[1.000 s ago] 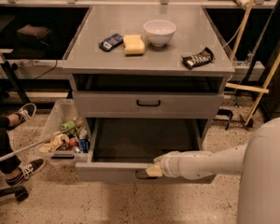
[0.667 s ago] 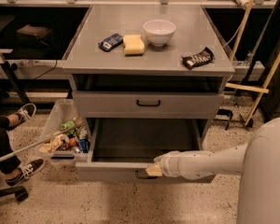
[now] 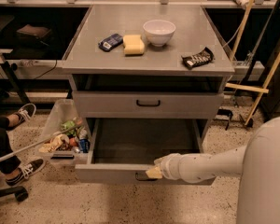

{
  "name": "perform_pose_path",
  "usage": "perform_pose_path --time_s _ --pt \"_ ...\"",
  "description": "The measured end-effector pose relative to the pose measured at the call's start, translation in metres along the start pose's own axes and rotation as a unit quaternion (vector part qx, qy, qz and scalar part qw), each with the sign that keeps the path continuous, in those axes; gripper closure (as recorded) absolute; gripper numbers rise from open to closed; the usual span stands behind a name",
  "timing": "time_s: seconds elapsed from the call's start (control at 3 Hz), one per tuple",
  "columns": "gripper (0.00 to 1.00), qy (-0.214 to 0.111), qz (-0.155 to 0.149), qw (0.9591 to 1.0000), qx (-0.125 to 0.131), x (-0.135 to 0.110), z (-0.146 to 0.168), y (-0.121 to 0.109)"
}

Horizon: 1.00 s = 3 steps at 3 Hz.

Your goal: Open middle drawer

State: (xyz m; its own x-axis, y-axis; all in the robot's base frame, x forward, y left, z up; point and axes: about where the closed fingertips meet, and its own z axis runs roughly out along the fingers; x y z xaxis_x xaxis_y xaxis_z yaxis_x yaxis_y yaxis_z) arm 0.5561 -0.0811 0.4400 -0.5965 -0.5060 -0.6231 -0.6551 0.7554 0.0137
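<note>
Below the shut grey middle drawer [image 3: 112,104], the gripper [image 3: 154,172] touches bottom drawer [image 3: 107,173].

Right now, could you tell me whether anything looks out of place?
Nothing looks spilled or damaged. The middle drawer stands pulled out and empty, with the hand at its front; the drawer above is shut.
</note>
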Motion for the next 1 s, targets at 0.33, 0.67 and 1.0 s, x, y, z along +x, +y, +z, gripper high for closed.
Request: perform_pose_path --time_s 0.33,0.67,1.0 --pt "1.00 -0.001 0.005 1.0000 0.002 0.0068 -0.0020 0.0045" --pt "1.00 -0.007 0.007 0.9999 0.007 0.0000 -0.0066 0.0074" --pt "1.00 -0.007 0.007 0.9999 0.007 0.0000 -0.0066 0.0074"
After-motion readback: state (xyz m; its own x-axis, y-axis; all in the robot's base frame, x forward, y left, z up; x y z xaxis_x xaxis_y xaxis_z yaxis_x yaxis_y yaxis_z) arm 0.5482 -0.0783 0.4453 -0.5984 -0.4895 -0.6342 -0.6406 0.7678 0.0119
